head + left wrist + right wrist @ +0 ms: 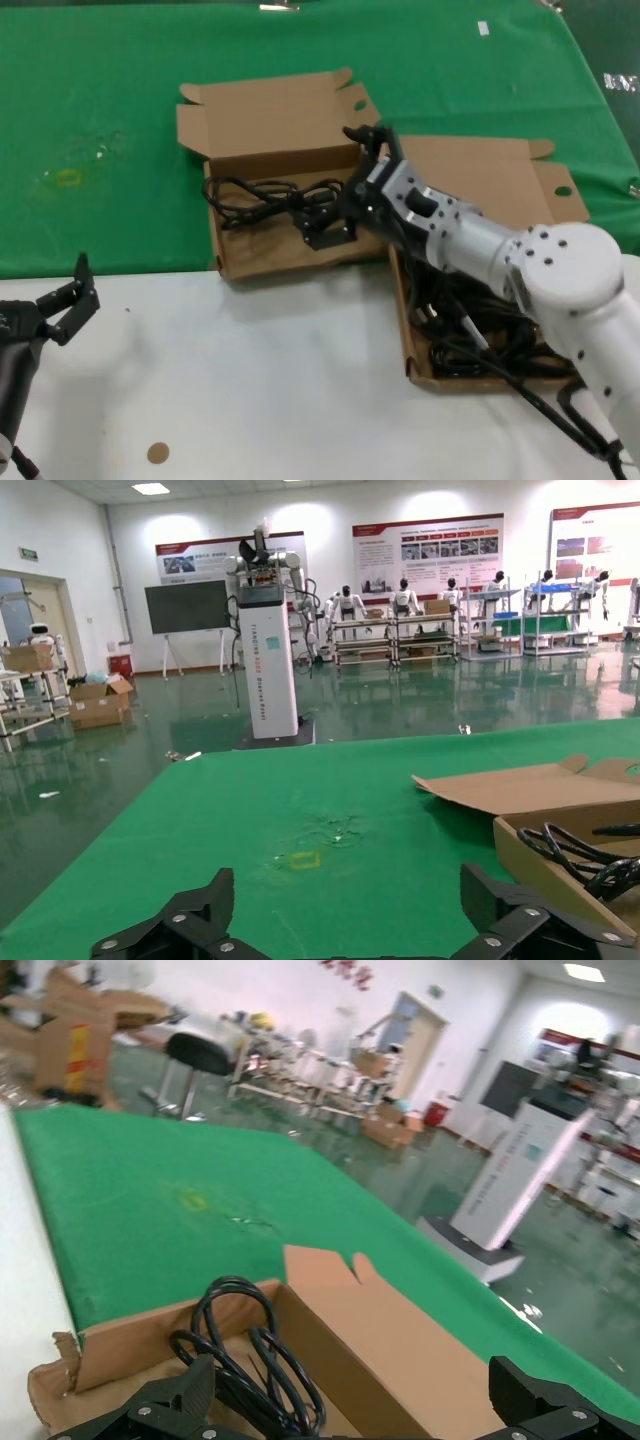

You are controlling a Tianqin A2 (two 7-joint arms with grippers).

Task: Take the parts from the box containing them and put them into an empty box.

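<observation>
Black cord [262,195] lying lengthwise in smaller box [232,262], directly beneath right hand [335,215], fingers spread, nothing gripped. Left hand [68,305] parked open over desk [280,380], farther off.

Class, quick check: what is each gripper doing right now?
Left gripper: open, empty, parked over the white table.
Right gripper: open over the smaller box, above a power cord.

Head cam looks down on both boxes; wrist cams sit low, close, both seeing smaller box [275,215].
</observation>
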